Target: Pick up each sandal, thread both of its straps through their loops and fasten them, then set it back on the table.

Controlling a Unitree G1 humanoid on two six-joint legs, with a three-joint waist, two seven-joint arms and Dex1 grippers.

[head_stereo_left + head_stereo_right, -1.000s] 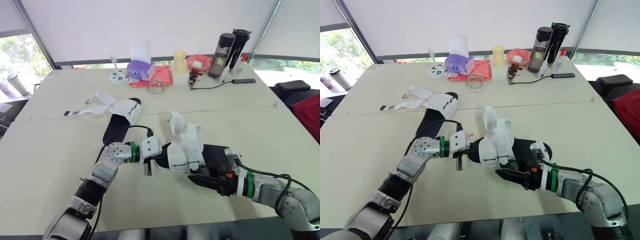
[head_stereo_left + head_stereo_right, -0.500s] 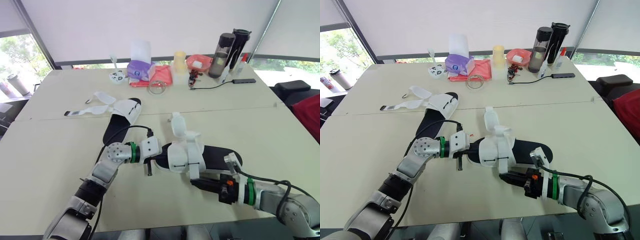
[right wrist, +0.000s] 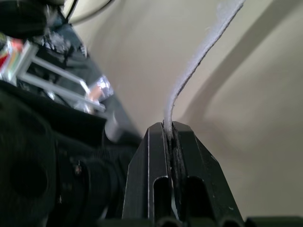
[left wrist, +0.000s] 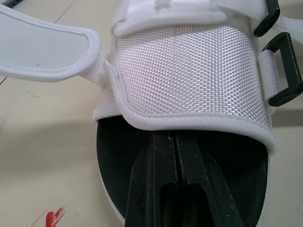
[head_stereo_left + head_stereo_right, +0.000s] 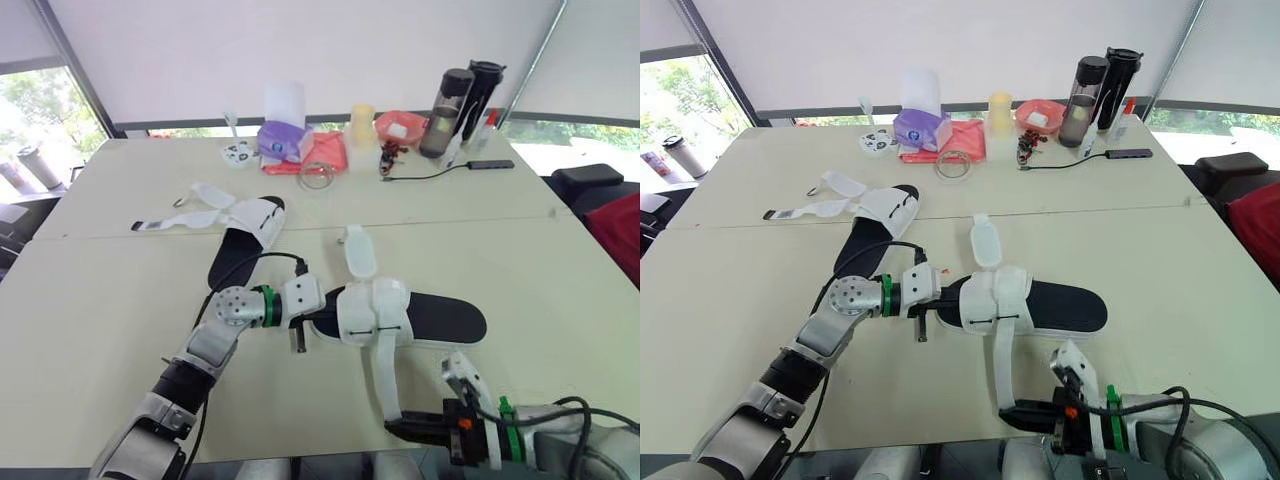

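**Step in hand:** fastening the first strap of the near sandal (image 5: 440, 318). The sandal lies on the surface (image 5: 100, 300), sole down, in front of the robot.

**Left claw** (image 4: 177, 142): closed on nothing, lying on top of the black sole at the toe, pinning the sandal in place.

**Right claw** (image 3: 169, 130): closed on the free end of the long strap (image 5: 382, 372). The strap runs out from the white upper toward the near edge of the surface and looks drawn fairly straight.

**Second strap** (image 5: 357, 250): stands up loose on the far side of the upper, unfastened.

**Loops** (image 4: 285, 68): black, seen at the side of the upper. Whether the held strap already passes through one cannot be told.

**Far sandal** (image 5: 245, 235): lies well apart toward the left, its straps (image 5: 190, 212) spread flat and open; judged untouched.

**Next move, as judged:** if the strap is threaded, the right claw must carry the end back over the upper and press it down while the left claw holds the sole firm. Slack or a twist in the strap would spoil the closure.
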